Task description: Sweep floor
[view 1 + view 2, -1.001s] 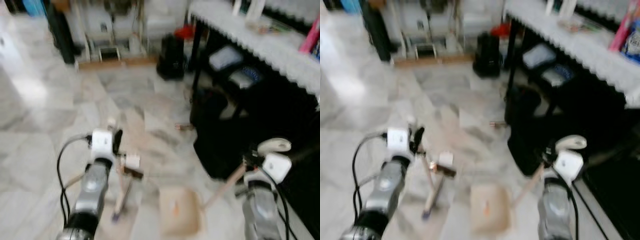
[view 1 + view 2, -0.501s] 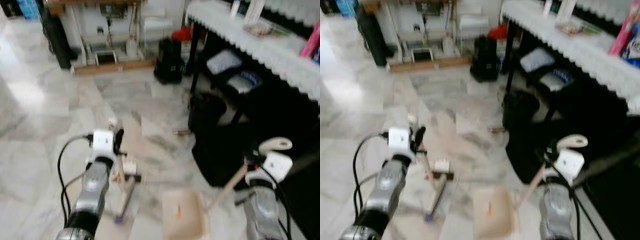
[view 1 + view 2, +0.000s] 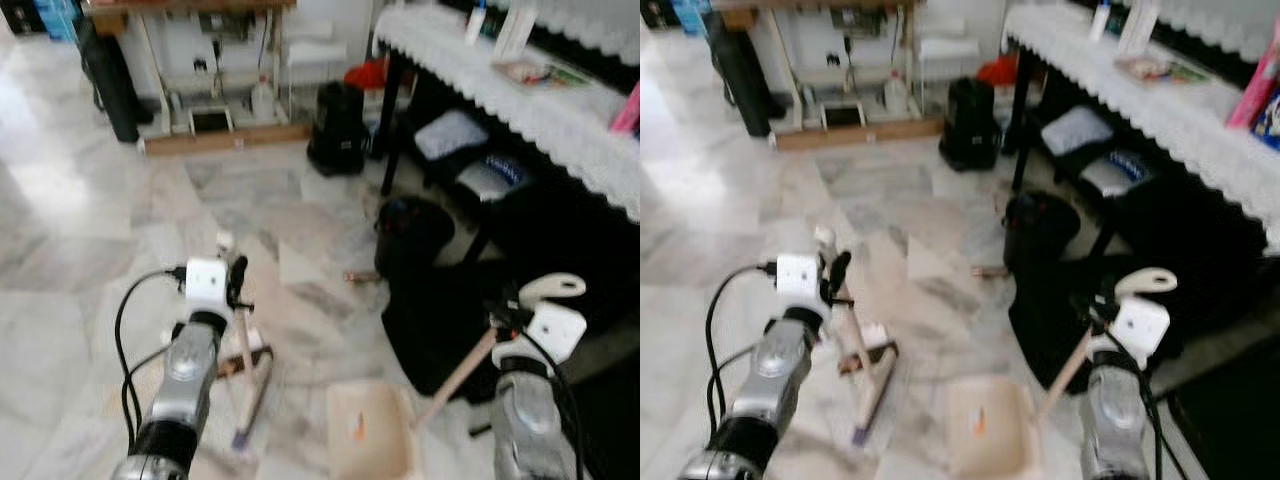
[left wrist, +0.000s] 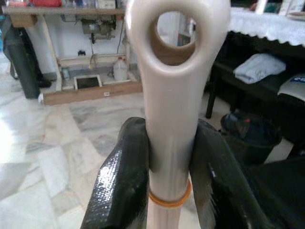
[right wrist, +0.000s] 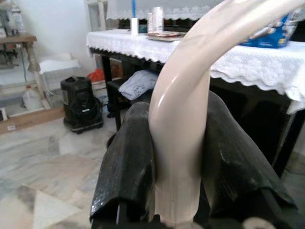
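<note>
Seen from the left wrist camera over a marble floor (image 3: 90,240): left tool (image 4: 169,167) clamped on the cream broom handle (image 4: 172,95), black fingers (image 4: 125,176) pressed against both sides just below the handle's hanging loop, an orange band circling the shaft between them. Broom (image 3: 245,370) slanting down from that tool to the floor at about 7 o'clock in the left eye view, its head (image 3: 250,400) resting on the tiles. Right tool (image 5: 178,162) closed around the curved cream dustpan handle (image 5: 190,90), at about 4 o'clock. Dustpan (image 3: 368,432) lying flat on the floor at 6 o'clock, between the two arms and just beside the broom head, its long handle rising toward the right tool. Small brown scrap (image 3: 360,276) on the tiles near centre, beside a black bin (image 3: 412,232). Desk (image 3: 520,100) with a white lace cloth at 2 o'clock; black appliance (image 3: 335,125) at 12 o'clock.
</note>
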Tool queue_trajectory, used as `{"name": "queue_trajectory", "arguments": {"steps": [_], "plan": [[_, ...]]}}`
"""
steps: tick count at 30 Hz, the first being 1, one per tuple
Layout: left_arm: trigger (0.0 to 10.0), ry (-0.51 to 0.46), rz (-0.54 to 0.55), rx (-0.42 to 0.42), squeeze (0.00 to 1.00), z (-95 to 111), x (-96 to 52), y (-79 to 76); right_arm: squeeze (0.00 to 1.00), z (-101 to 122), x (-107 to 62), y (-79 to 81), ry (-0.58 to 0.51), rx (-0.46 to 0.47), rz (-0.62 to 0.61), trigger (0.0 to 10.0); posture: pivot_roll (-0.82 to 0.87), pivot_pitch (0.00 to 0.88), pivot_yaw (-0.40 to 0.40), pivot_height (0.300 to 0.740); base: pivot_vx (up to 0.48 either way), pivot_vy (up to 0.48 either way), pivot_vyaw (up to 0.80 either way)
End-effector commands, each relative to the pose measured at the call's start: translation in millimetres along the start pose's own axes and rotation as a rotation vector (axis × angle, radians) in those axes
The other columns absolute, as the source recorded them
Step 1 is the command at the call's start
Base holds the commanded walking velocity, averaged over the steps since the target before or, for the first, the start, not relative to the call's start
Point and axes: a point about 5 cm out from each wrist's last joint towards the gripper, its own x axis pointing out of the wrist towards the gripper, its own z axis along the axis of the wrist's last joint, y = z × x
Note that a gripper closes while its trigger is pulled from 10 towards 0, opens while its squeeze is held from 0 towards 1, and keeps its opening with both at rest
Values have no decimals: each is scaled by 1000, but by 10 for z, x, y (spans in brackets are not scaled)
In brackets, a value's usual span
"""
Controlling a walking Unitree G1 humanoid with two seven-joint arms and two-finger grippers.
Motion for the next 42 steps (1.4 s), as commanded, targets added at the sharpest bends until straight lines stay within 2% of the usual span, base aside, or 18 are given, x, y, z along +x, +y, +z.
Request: {"name": "queue_trajectory", "arguments": {"steps": [1, 22, 42], "plan": [[10000, -47, 3, 19, 0, 93, 31, 28, 0, 93, 41, 49, -48, 24, 5, 10000, 138, 62, -77, 740, 319, 0, 0], [10000, -51, 6, 17, 0, 94, 30, 30, 0, 84, 37, 29, -43, 18, 1, 10000, 136, 66, -78, 740, 319, 0, 0], [10000, -42, 19, 5, 0, 84, 26, 54, 0, 58, 15, 30, -32, 19, 0, 10000, 137, 72, -77, 740, 0, 25, 0]]}}
